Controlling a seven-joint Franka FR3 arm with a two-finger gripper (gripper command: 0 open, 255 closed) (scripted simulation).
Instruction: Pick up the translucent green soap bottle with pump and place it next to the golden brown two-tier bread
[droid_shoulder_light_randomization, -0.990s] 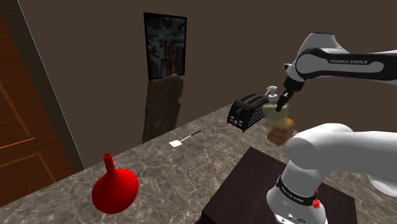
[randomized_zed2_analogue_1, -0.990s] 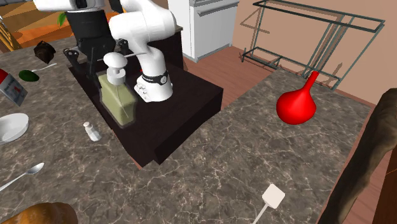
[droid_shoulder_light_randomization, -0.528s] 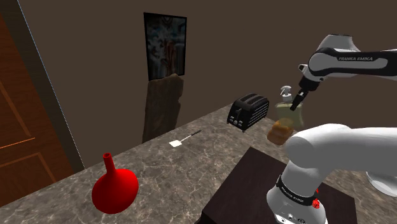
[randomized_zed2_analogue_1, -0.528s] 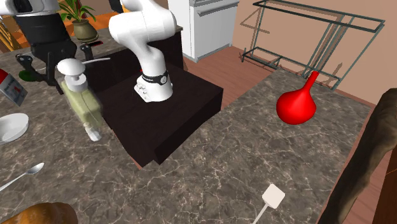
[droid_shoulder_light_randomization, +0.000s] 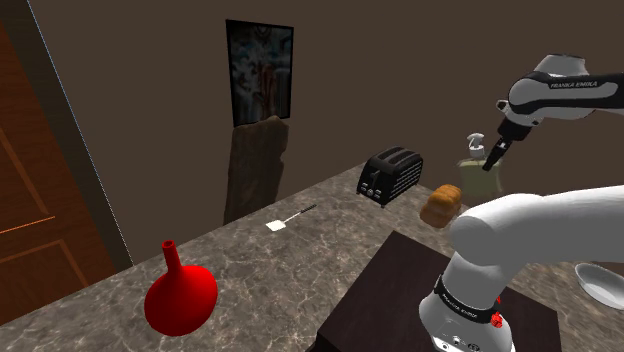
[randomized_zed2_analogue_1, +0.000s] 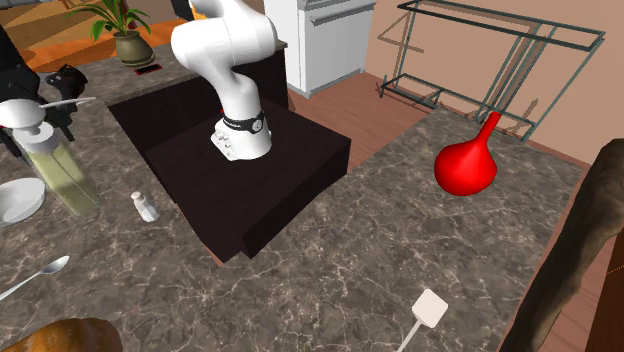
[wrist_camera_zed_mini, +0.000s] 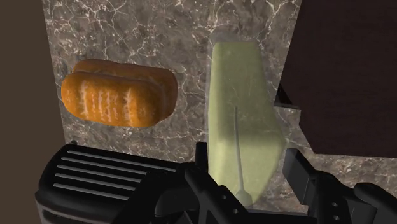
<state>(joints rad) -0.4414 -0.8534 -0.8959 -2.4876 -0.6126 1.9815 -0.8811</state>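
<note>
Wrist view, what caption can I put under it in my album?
Black jaws clasp the pale green soap bottle over the marbled counter, near the golden bread.

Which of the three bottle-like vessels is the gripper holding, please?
The pale green soap bottle with the white pump, clasped by the gripper beside the bread. The red vase and the small white shaker stand untouched on the counter.

The shoulder camera sits beside and slightly behind my stand (droid_shoulder_light_randomization: 395, 290), looking down over the marble counter (droid_shoulder_light_randomization: 280, 265) toward the black toaster (droid_shoulder_light_randomization: 390, 175) and the wall. The second exterior camera looks back at the stand from across the counter, high and near. Both views share the red vase (randomized_zed2_analogue_1: 466, 165) and white spatula (randomized_zed2_analogue_1: 431, 308). The wrist camera peers down along my gripper (wrist_camera_zed_mini: 248, 164), close over the soap bottle (wrist_camera_zed_mini: 245, 108) and bread (wrist_camera_zed_mini: 119, 92).
</note>
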